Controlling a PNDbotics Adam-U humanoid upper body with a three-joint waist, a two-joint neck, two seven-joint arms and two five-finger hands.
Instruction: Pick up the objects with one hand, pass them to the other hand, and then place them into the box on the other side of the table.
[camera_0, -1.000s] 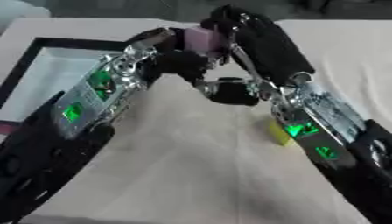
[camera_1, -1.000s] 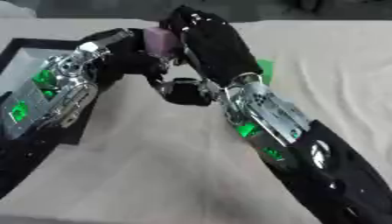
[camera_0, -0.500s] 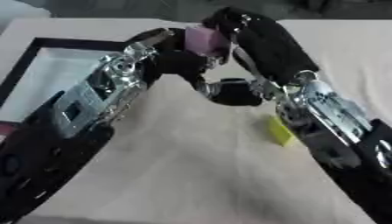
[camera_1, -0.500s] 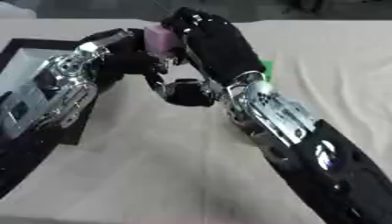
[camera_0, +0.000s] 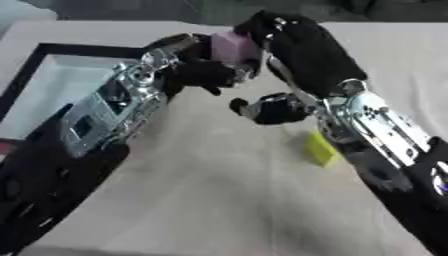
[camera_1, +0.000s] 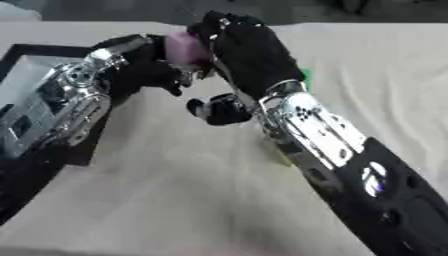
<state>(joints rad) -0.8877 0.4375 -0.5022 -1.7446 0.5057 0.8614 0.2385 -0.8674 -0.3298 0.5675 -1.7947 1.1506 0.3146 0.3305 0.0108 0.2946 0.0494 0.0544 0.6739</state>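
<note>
The two hands are meeting above the middle of the table, toward its far side, with a pink block (camera_0: 232, 46) sitting between them, which suggests the hand-over is under way. The right hand (camera_0: 297, 47) is reaching in from the right, its fingers curling over the block's right side while its thumb hangs free below. The left hand (camera_0: 197, 70) is closing in from the left, fingers bending round the block's left and lower edges, seemingly to take it. The black-rimmed box (camera_0: 52, 51) is waiting at the left, probably the block's destination. A yellow block (camera_0: 320, 148) is lying on the cloth beside the right forearm, and something green (camera_1: 304, 76) is peeking out behind that arm.
</note>
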